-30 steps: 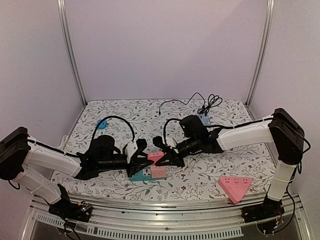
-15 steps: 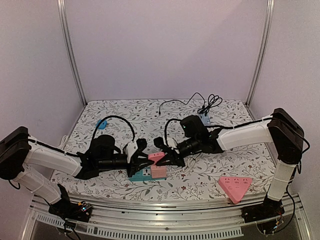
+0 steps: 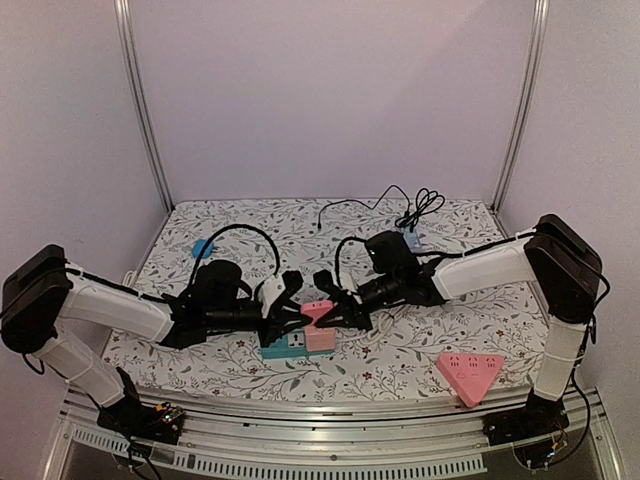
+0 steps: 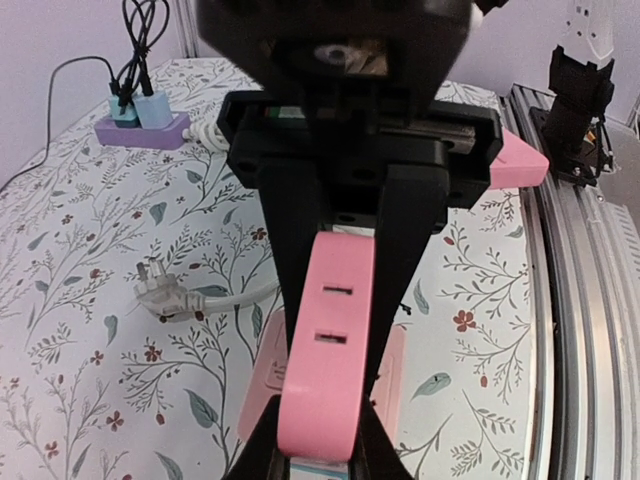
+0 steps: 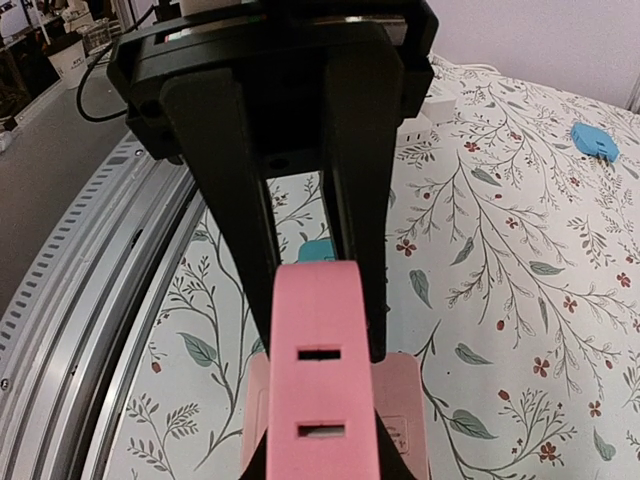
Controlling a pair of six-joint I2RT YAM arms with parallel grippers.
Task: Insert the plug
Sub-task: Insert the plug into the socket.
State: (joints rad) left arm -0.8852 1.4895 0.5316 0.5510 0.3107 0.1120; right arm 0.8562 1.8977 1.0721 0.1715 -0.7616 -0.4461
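Note:
A pink plug block (image 3: 318,311) with two slots hangs above the pink and teal socket strip (image 3: 292,345) at the table's front middle. My left gripper (image 3: 298,305) grips its left end and my right gripper (image 3: 336,312) its right end. In the left wrist view the block (image 4: 330,350) runs from my own fingers at the bottom edge up into the facing black gripper. The pink socket (image 4: 262,385) lies right below. In the right wrist view the block (image 5: 320,390) sits the same way over the socket (image 5: 405,410).
A white plug on its cable (image 4: 165,297) lies behind and to the right of the socket strip. A purple strip with chargers (image 3: 410,238) stands at the back. A pink triangular strip (image 3: 468,370) lies front right, and a small blue piece (image 3: 203,248) back left.
My left gripper has moved right and closed in on the pink block. My right gripper has shifted slightly right with the block. The socket strip has shifted slightly right.

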